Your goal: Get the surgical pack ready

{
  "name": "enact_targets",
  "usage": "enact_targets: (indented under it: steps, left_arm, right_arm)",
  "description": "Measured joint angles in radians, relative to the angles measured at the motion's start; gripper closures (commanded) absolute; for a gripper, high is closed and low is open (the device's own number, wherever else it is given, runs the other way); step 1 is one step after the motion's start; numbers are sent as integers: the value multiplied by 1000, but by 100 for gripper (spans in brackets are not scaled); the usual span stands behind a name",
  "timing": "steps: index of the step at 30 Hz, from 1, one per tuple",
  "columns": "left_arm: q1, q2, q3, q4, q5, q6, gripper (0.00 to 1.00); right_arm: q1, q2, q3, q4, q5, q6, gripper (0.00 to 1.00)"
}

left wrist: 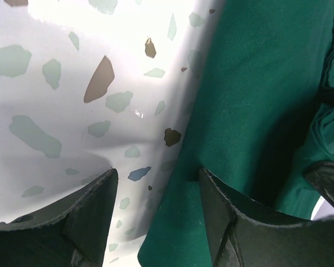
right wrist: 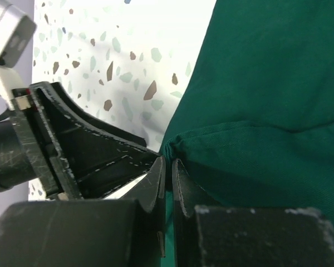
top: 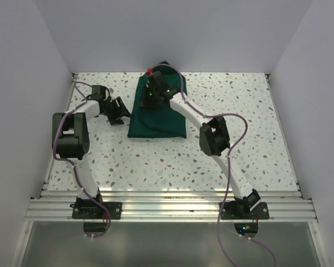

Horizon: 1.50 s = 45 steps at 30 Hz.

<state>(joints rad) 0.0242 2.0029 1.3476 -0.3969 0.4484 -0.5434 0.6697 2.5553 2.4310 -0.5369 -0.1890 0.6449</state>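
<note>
A dark green drape (top: 158,119) is seen folded into a compact bundle on the speckled table (top: 239,111), lying toward 12 o'clock from the table's middle; its far end is bunched and raised where the right arm reaches in. The right tool (right wrist: 168,167) is clenched, with a fold at the drape's edge pinched between its tips; in the right wrist view the fabric is gathered into a small corner exactly where the two fingers meet, and smooth cloth is spread beyond it toward 1 o'clock. The left tool (left wrist: 156,217) is released, its jaws held well apart; it is placed at 9 o'clock of the bundle, low over the table. In the left wrist view one finger (left wrist: 83,222) is set over bare table and the other (left wrist: 234,222) over green cloth, so that the drape's edge is framed between them; whether either finger is touching the cloth cannot be told.
</note>
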Motion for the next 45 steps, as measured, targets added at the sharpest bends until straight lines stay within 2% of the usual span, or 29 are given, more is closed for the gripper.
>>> enact_targets:
  steps: [18, 23, 27, 33, 36, 37, 39, 45]
  left_arm:
    - [0, 0, -7, 8, 5, -14, 36]
    - [1, 0, -7, 6, -5, -13, 34]
    - [3, -11, -7, -13, -46, -14, 32]
    - [40, -97, -18, -28, -90, -22, 30]
    - [59, -120, -10, -27, -94, -23, 30]
    - [60, -120, -8, -26, -94, -23, 30]
    - [60, -120, -8, -30, -93, -24, 30]
    - [60, -111, -5, -29, -78, -25, 31]
  right_arm:
    - [35, 11, 9, 0, -32, 12, 99]
    - [36, 36, 30, 0, -38, 24, 86]
    - [40, 56, 32, -3, -40, 29, 81]
    - [45, 58, 34, -9, -48, 29, 84]
    - [45, 58, 33, -10, -63, 30, 89]
    - [45, 58, 33, -9, -68, 30, 95]
    - [46, 58, 31, -10, -76, 29, 97]
    - [48, 58, 10, -8, -92, 18, 98]
